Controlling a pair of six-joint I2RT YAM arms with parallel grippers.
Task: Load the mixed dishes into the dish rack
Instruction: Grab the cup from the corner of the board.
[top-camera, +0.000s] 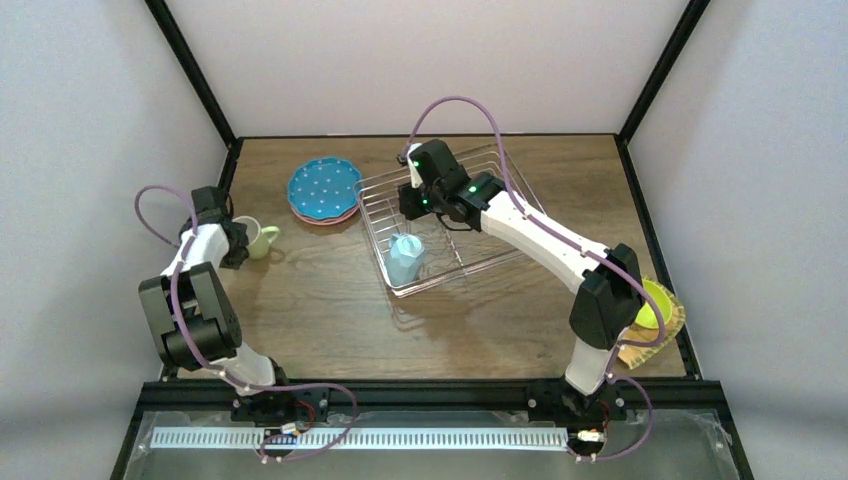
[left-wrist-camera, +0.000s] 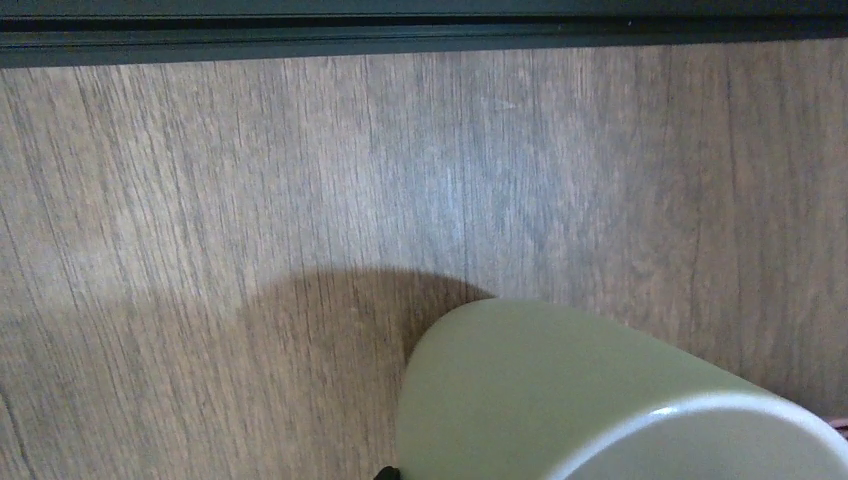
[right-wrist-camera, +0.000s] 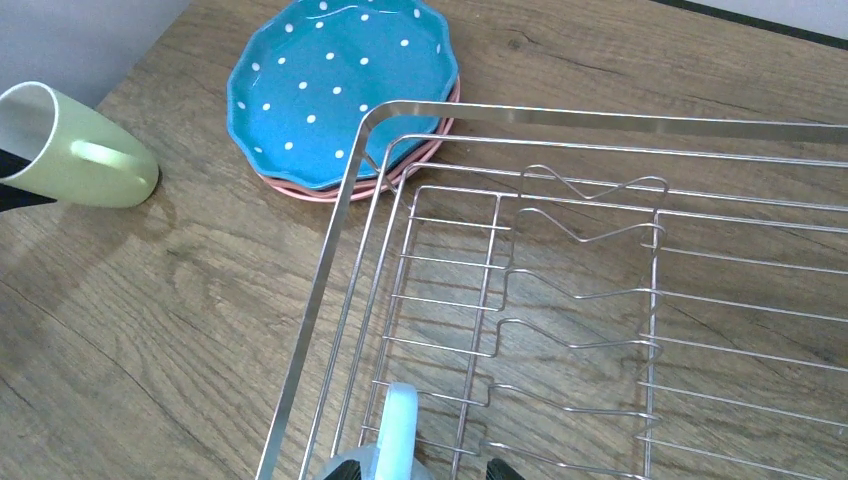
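A firm rim pinch on the pale green mug (top-camera: 260, 238) is being advised, since clamping by the left gripper (top-camera: 240, 243) cannot be told.

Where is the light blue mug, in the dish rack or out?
In: the light blue mug sits inside the dish rack, within its rim.

A: What surrounds the wooden table (top-camera: 330, 320)?
B: Plain white walls (top-camera: 420, 60) at nine, twelve and three o'clock; black posts (top-camera: 190, 70) rise at eleven and one.
A: Light?
B: Soft, even. A black rail (top-camera: 430, 392) runs at six.
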